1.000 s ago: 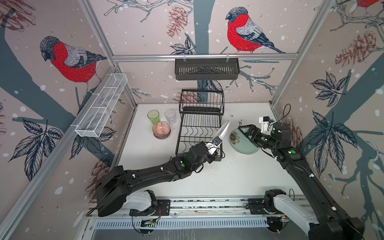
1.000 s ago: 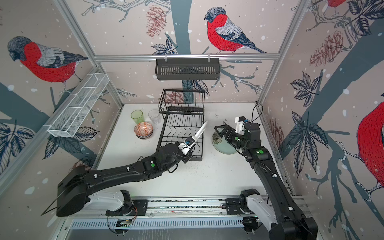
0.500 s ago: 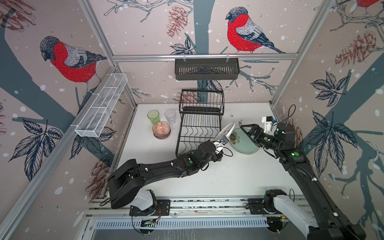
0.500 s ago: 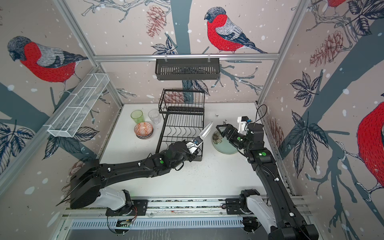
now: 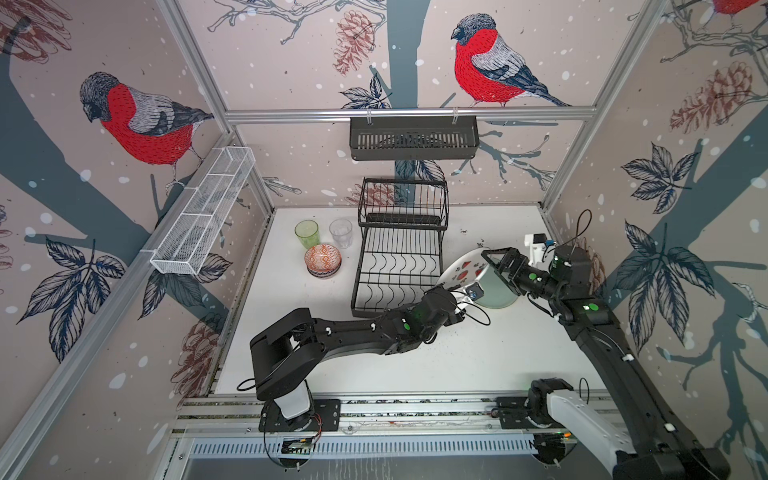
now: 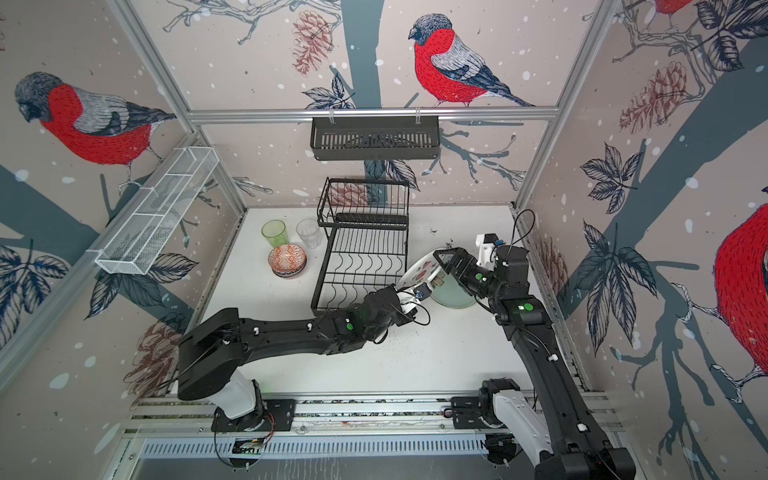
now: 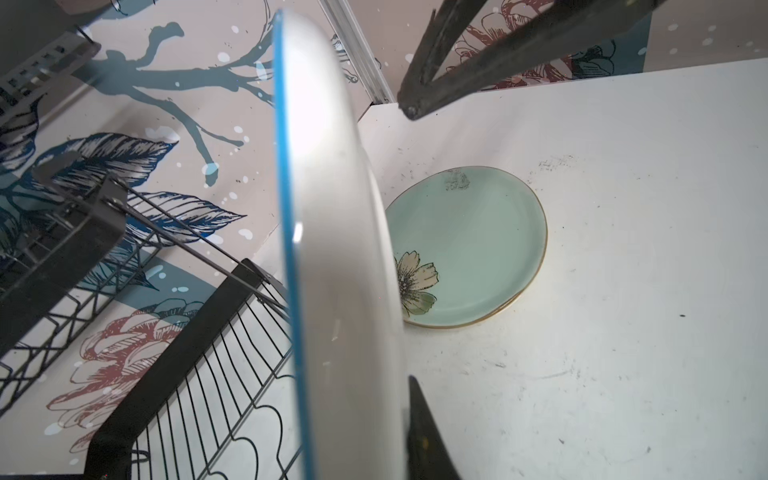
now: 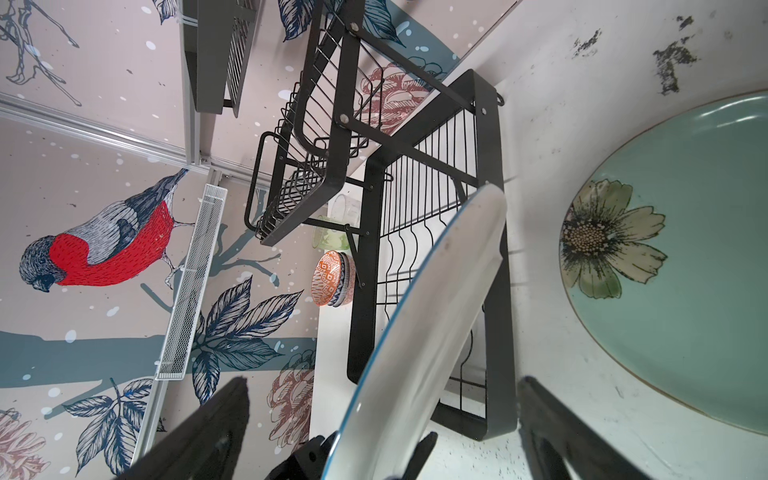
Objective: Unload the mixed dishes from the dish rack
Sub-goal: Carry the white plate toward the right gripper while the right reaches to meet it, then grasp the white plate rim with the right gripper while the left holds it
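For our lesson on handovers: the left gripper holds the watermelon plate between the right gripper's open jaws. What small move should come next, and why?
Probably close the right gripper on the watermelon plate: its open jaws straddle the rim, while the left gripper grips the opposite edge.

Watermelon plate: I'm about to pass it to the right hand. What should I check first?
1. Grip: left hand shut on the watermelon plate at its near rim: ok.
2. Receiver: right hand open, jaws on either side of the plate's far rim: ok.
3. Plate tilted and off the table: ok.
4. Plate clear of the dish rack edge: cannot tell.
5. Mint flower plate lies flat on the table beside the rack, nothing on it: ok.
6. Rack tiers show no dishes: ok.
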Tool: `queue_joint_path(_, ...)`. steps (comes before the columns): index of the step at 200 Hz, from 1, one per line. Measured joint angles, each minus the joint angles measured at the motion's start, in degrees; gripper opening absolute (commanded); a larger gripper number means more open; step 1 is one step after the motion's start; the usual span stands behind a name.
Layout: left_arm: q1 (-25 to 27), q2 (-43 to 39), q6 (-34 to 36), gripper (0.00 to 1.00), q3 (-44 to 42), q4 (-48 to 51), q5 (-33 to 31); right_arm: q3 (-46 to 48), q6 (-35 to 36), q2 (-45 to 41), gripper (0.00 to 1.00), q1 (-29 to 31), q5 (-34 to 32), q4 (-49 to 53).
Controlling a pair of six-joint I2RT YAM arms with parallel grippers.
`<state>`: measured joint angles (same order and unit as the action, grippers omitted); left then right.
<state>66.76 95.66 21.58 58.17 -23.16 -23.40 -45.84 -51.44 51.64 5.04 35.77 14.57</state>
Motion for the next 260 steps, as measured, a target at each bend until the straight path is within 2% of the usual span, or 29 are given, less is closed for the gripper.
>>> queue_joint_path(37,0.7,0.9,2.3,0.0,0.6,-3.5,-1.2,0.8,-1.0,0.6,0.98,-1.0,0.2,0.2)
queue_joint_path(101,0.8,3.5,5.6,0.0,2.4,-3.7,-2.0,1.3,-2.8,0.7,0.93,-1.4,0.7,0.4)
queue_joint_path(235,2.4,7.7,10.3,0.0,5.8,-6.6,-2.0,2.5,-5.3,1.0,0.69,-1.4,1.6,-1.3)
queue_joint_path(260,2.4,8.7,11.2,0.0,7.2,-6.7,-2.2,3.0,-5.4,1.2,0.61,-1.4,1.8,-1.7)
